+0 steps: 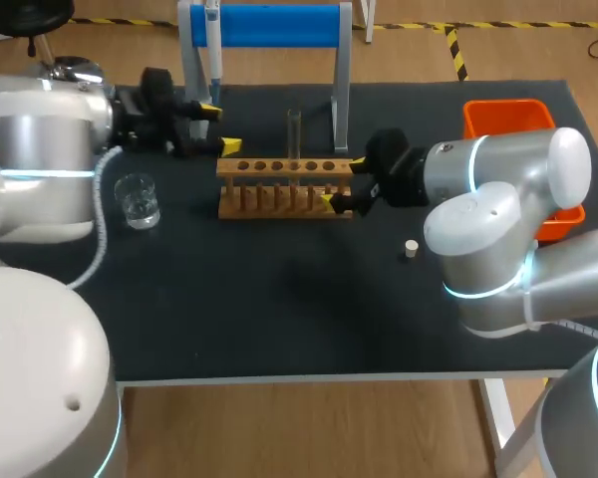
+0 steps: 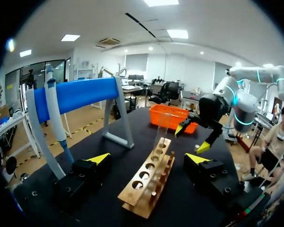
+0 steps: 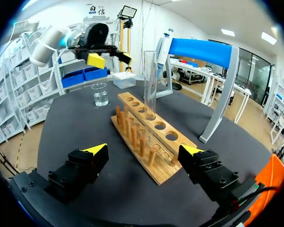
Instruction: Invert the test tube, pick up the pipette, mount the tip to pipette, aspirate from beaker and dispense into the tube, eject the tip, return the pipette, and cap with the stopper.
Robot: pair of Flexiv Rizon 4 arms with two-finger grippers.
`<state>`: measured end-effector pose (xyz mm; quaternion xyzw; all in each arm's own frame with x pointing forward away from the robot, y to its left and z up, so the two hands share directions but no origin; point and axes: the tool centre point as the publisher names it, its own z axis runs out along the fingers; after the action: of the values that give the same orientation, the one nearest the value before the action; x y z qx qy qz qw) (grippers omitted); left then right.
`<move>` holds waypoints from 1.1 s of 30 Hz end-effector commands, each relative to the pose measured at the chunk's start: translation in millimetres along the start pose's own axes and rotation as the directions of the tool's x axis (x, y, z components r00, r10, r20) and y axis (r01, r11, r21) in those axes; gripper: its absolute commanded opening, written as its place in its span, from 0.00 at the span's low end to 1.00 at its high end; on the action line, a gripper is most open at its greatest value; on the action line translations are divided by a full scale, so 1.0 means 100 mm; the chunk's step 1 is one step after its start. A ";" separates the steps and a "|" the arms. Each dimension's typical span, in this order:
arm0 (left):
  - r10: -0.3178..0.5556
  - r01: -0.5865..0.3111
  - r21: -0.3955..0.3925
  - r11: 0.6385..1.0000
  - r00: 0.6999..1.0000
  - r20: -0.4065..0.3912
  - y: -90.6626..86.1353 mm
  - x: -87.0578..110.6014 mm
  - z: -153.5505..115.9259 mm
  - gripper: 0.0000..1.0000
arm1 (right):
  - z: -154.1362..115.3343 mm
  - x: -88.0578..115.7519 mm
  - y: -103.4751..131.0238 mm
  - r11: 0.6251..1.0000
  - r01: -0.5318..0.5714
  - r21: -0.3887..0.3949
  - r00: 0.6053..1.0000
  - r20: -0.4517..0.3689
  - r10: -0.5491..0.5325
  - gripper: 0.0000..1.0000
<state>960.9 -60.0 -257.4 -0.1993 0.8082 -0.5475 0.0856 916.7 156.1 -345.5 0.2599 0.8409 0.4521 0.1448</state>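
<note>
A clear test tube [image 1: 294, 134] stands upright in a hole of the wooden rack [image 1: 284, 186] at mid-table. My left gripper [image 1: 221, 128] is open just off the rack's left end, nothing between its fingers; in its own view the rack [image 2: 149, 182] and tube [image 2: 160, 135] lie ahead of it. My right gripper [image 1: 344, 182] is open at the rack's right end, facing the rack [image 3: 146, 137] and tube [image 3: 149, 82]. The pipette [image 1: 212, 40] hangs on the blue stand [image 1: 264, 25] behind. A glass beaker [image 1: 138, 199] sits left of the rack. A small stopper [image 1: 411, 249] lies front right.
An orange bin [image 1: 508, 119] stands at the back right, partly hidden by my right arm. The blue stand's legs come down just behind the rack. Dark mat lies bare in front of the rack.
</note>
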 end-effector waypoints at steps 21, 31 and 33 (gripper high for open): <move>-0.128 0.165 -0.048 0.985 0.891 0.435 0.61 -0.61 -1.47 1.00 | -0.01 0.00 0.00 1.000 0.000 0.002 1.000 -0.002 0.000 1.00; -0.201 0.284 -0.012 0.959 0.707 0.678 1.10 -0.74 -2.45 1.00 | -0.01 0.00 0.00 1.000 0.000 0.002 1.000 -0.002 0.000 1.00; -0.211 0.298 -0.002 0.955 0.682 0.700 1.14 -0.73 -2.50 1.00 | -0.01 0.00 0.00 1.000 0.000 0.002 1.000 -0.002 0.000 1.00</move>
<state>943.0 213.1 -286.4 -0.4375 0.7585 -0.4277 0.2243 916.8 156.1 -345.7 0.2597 0.8410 0.4520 0.1446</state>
